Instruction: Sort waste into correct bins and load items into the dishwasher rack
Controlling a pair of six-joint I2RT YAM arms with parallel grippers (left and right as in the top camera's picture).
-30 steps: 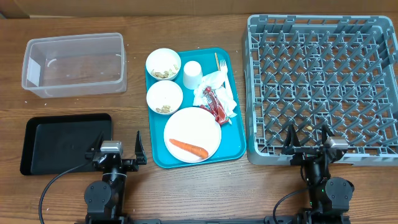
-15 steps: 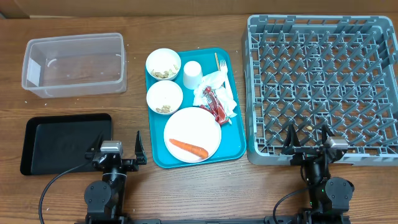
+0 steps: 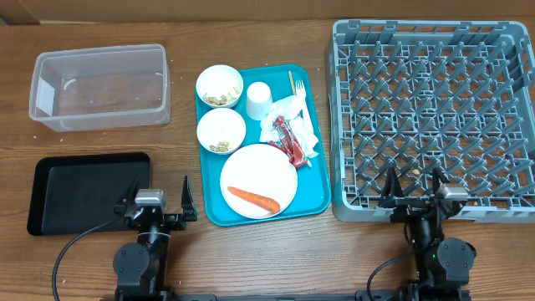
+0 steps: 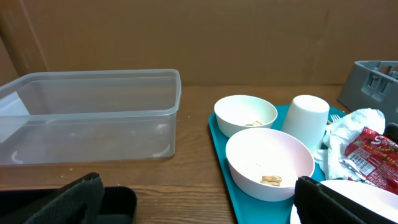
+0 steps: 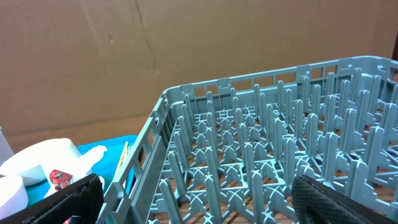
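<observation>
Carrot (image 3: pixel 253 199) on white plate (image 3: pixel 259 167) between left jaws and right jaws, both pairs wide open and empty.

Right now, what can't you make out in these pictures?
Fork: overhead, partly under the napkins.
Wrapper: overhead, print too small to read.
Black tray: left wrist view, nearly all below the bottom edge.
Rack: right wrist view, cut off at the right and bottom edges.
</observation>
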